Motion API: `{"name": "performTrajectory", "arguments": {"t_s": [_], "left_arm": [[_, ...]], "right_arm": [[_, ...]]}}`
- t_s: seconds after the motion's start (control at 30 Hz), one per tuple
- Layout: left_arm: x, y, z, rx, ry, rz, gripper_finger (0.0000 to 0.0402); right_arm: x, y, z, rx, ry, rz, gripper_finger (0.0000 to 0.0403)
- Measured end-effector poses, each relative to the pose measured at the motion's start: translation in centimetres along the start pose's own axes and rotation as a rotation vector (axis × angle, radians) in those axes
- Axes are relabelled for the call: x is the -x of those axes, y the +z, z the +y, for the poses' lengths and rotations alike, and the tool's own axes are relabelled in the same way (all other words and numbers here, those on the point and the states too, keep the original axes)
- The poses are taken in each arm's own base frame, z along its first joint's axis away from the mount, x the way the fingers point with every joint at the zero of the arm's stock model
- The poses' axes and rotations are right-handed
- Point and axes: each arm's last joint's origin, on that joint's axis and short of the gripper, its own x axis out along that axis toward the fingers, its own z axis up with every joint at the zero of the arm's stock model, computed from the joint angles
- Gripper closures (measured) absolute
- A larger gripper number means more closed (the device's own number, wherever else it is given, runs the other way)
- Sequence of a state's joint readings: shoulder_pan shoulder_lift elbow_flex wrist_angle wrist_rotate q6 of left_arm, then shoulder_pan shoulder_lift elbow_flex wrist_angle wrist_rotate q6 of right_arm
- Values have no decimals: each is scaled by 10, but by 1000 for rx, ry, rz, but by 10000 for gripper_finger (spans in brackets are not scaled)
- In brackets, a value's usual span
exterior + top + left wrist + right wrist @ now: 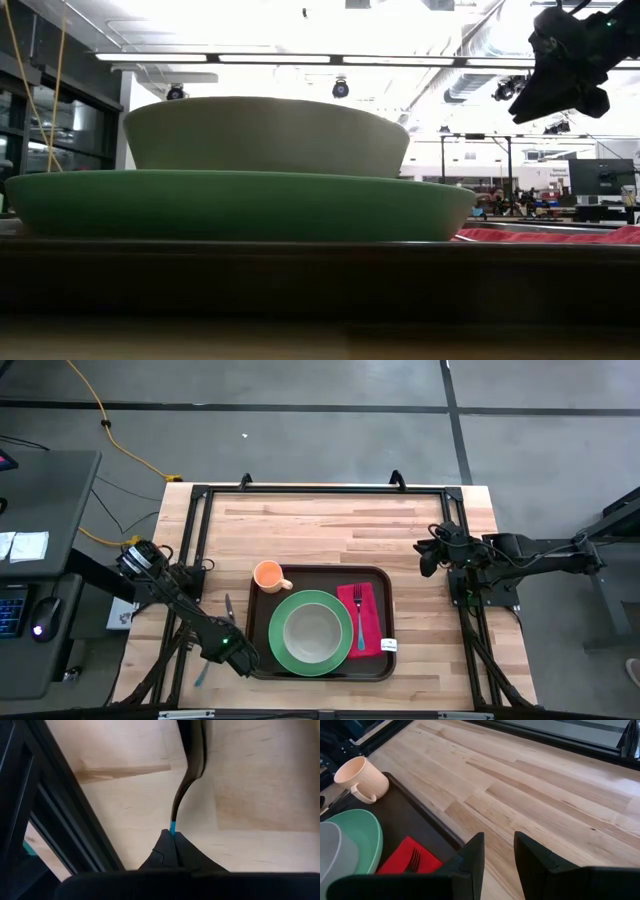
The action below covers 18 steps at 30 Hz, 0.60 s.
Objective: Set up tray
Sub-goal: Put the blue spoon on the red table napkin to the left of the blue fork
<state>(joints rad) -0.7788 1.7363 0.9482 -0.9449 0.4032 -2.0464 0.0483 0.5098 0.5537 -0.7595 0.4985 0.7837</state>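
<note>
Brown tray (318, 574): holds plate, bowl, cup, napkin, fork | left gripper (171, 840): pinched onto blue-tipped utensil (186, 785) beside tray | right gripper (496, 851): parted, empty, above bare wood.

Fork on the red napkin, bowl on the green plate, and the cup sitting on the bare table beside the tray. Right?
Not quite. The cup stands on the tray, in its corner, as the high view shows. The fork does lie on the red napkin, and the bowl sits on the green plate.
</note>
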Motion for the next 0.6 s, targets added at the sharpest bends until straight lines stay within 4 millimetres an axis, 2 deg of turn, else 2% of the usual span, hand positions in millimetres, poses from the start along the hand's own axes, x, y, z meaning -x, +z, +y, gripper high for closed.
{"name": "performTrajectory", "arguments": {"t_s": [0.6], "left_arm": [[14,-2,8,-27,-48,-3,397]], "right_arm": [[0,2,1,-12,8,-23,318]]}}
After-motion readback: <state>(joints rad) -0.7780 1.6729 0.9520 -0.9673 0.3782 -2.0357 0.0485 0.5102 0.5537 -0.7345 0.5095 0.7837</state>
